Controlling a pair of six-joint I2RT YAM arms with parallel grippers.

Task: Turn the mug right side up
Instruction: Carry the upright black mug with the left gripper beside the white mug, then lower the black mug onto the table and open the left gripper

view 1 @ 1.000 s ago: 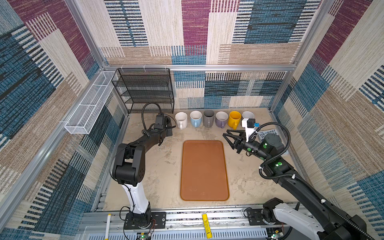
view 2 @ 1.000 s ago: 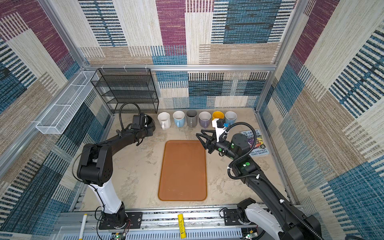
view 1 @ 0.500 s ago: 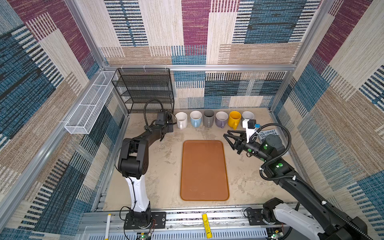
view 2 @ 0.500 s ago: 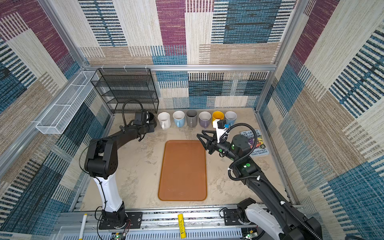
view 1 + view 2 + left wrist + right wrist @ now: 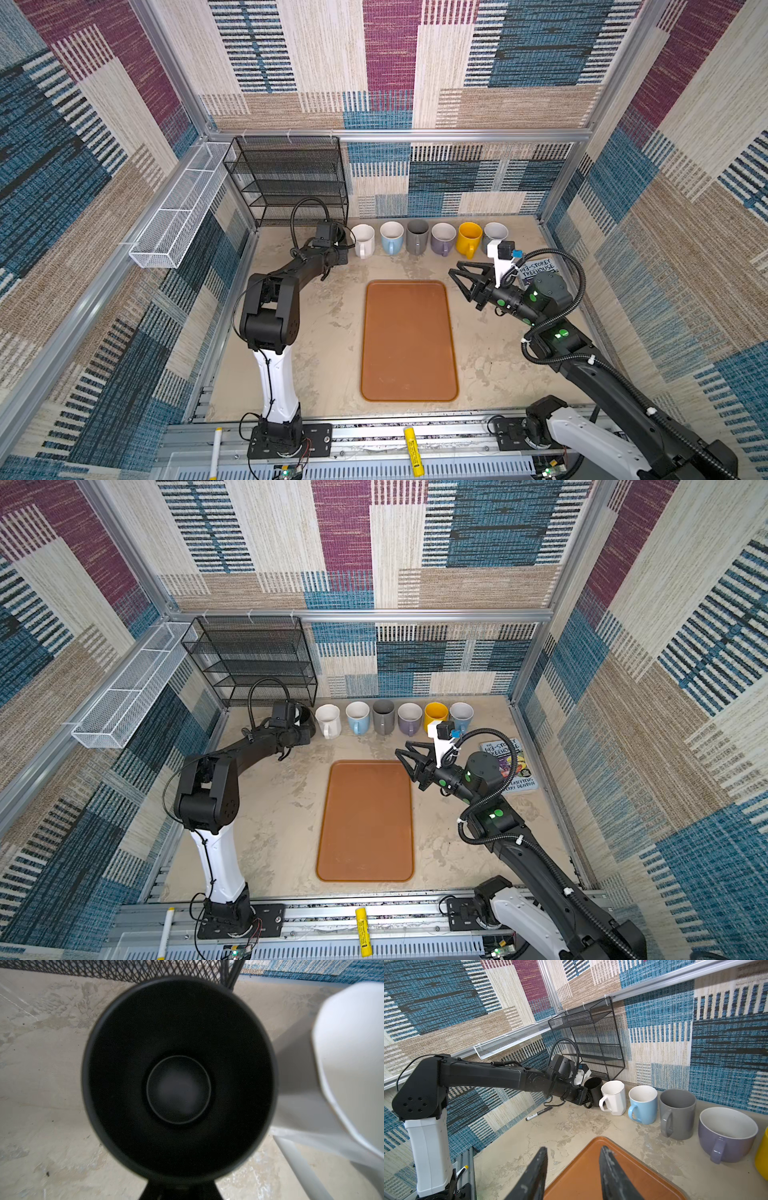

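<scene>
1. Comparing with the views from one second before: the left arm has raised its elbow and stretched farther toward the back wall. The right arm has shifted only slightly.
2. Right claw: the jaws stand part open and hold nothing. It hangs above the far right corner of the tray and touches nothing.
3. Left claw: the jaws are closed on the handle of the black mug. The reach has carried it to the left end of the mug row.
4. Mug position: it stands mouth up, just beside the white mug and in front of the rack. The left wrist view looks straight down the open mouth to the inner base.
5. Meaning for the task: the turn itself appears done, since the mouth faces up and the body looks vertical. The arm's extension reads as the placing stage, setting the mug in line with the row.
6. Open point: the mug base looks level with the table, but contact cannot be confirmed from these views. The grip is not yet released.
</scene>
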